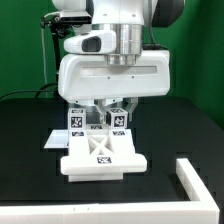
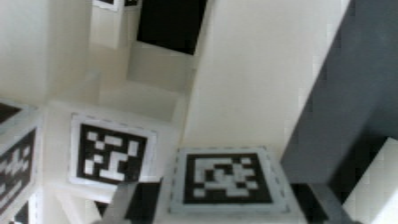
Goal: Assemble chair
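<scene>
The chair (image 1: 100, 158) stands partly built in the middle of the black table, its flat X-braced panel facing the front. Two upright white bars with marker tags rise behind the panel. My gripper (image 1: 110, 118) has come straight down over them, and its fingers reach to the tagged bar (image 1: 118, 122) on the exterior view's right. In the wrist view that tagged bar (image 2: 222, 178) fills the gap between my dark fingers (image 2: 135, 205), and the gripper (image 2: 226, 208) is shut on it. A second tagged bar (image 2: 111, 150) stands right beside it.
A low white L-shaped wall (image 1: 196, 182) runs along the table's front on the exterior view's right. The big white gripper body (image 1: 108, 75) hides the back of the chair parts. Black table (image 1: 30, 185) lies around the assembly.
</scene>
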